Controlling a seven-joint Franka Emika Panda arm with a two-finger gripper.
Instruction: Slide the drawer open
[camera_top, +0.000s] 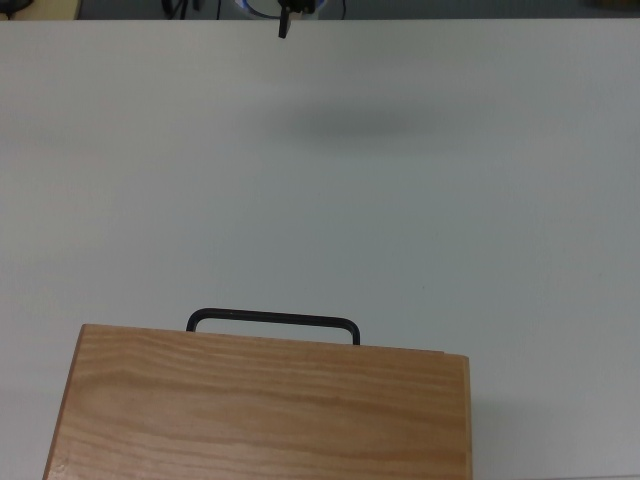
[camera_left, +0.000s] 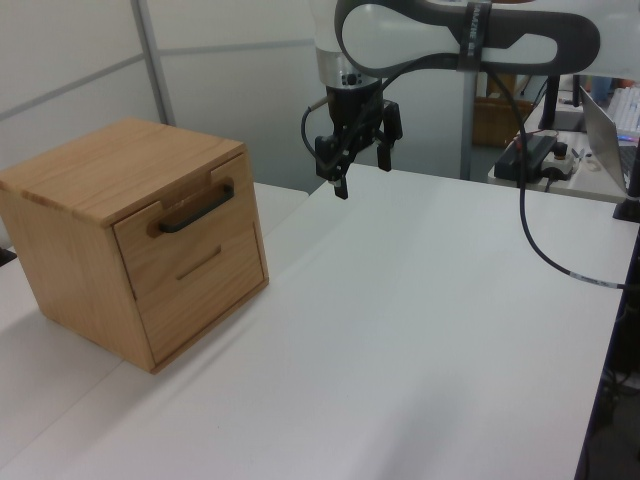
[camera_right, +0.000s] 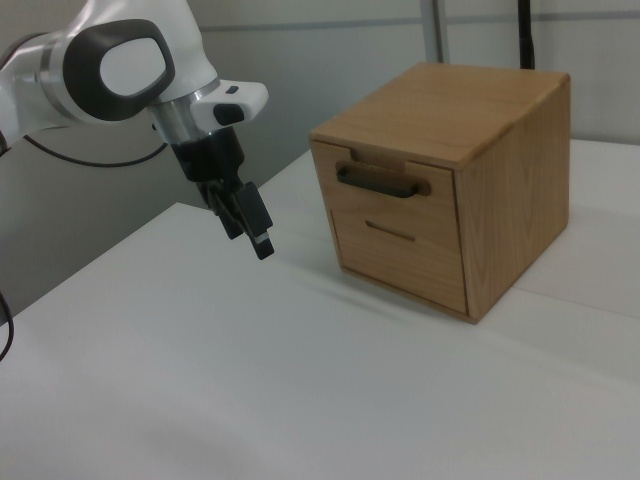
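Drawer's shut and I'm nowhere near the handle yet.

The gripper (camera_left: 361, 172) hangs in the air over the white table (camera_left: 420, 330), well apart from the wooden cabinet (camera_right: 500, 190), fingers (camera_left: 341, 185) spread and holding nothing. The drawer (camera_left: 185, 225) is the upper one, sitting flush in the cabinet front, with its black bar handle (camera_left: 195, 211) sticking out toward me; in the top view the handle pokes out just past the cabinet's top edge. My plan, for what it's worth: drop to handle height, turn the wrist so the fingers straddle the bar from above and below, close on its middle, then pull straight out along the drawer's travel. Off-centre or angled pulls would probably drag the whole cabinet instead.
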